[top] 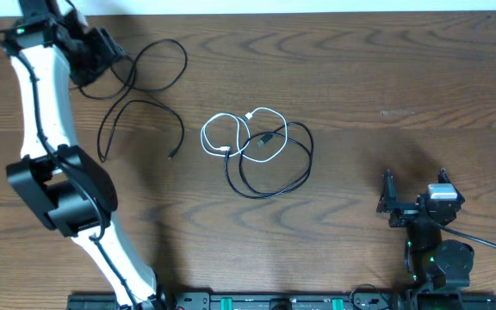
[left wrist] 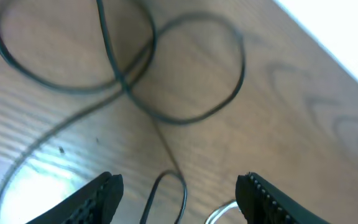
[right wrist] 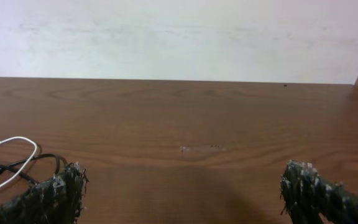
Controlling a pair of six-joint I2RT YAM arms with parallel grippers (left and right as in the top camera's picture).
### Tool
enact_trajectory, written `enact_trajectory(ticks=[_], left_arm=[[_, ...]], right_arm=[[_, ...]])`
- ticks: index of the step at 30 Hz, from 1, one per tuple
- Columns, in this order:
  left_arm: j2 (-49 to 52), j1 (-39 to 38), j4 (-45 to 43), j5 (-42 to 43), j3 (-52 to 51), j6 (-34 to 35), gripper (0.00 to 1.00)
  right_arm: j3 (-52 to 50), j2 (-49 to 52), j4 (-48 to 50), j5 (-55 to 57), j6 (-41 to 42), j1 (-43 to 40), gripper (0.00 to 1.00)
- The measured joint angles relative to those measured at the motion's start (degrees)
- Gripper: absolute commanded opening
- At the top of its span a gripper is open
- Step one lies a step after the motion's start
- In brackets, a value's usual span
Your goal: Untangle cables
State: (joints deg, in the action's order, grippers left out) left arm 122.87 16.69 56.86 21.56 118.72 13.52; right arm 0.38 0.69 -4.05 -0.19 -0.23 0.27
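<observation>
One black cable (top: 149,99) sprawls in loose loops at the table's far left. My left gripper (top: 110,62) hovers over its upper loops. In the left wrist view that black cable (left wrist: 166,74) crosses itself, and a small bend of it lies between the fingers of the open left gripper (left wrist: 179,186) without being pinched. The white cable (top: 227,134) and a second black cable (top: 275,168) lie tangled together mid-table. My right gripper (top: 415,182) rests open at the front right, well away from them. Bare wood fills the gap of the right gripper (right wrist: 182,177); the white cable (right wrist: 14,146) shows at far left.
The wooden table (top: 377,77) ends at a pale wall (right wrist: 179,37) at the back. Arm bases and a black rail (top: 274,301) line the front edge. The left arm's white links (top: 41,112) stretch along the table's left side.
</observation>
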Motion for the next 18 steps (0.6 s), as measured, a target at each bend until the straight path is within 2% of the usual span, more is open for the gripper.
enact_trajectory(ticks=[7, 14, 15, 16, 18], left_arm=[[2.14, -2.05, 4.44, -3.82, -3.63, -1.7, 0.72], [2.19, -3.04, 5.68, -9.81, -7.08, -7.15, 0.72], [2.19, -3.04, 5.62, -10.43, -7.76, -7.91, 0.72], [2.19, -3.04, 5.49, -11.02, -8.44, -8.61, 0.66], [2.19, -3.02, 5.16, -11.67, -9.92, -9.7, 0.51]], right_arm=[[0.0, 0.0, -0.02, 0.0, 0.02, 0.0, 0.99], [0.0, 0.0, 0.0, 0.0, 0.0, 0.0, 0.99], [0.0, 0.0, 0.0, 0.0, 0.0, 0.0, 0.99], [0.0, 0.0, 0.0, 0.0, 0.02, 0.0, 0.99], [0.0, 0.0, 0.0, 0.0, 0.02, 0.0, 0.99]])
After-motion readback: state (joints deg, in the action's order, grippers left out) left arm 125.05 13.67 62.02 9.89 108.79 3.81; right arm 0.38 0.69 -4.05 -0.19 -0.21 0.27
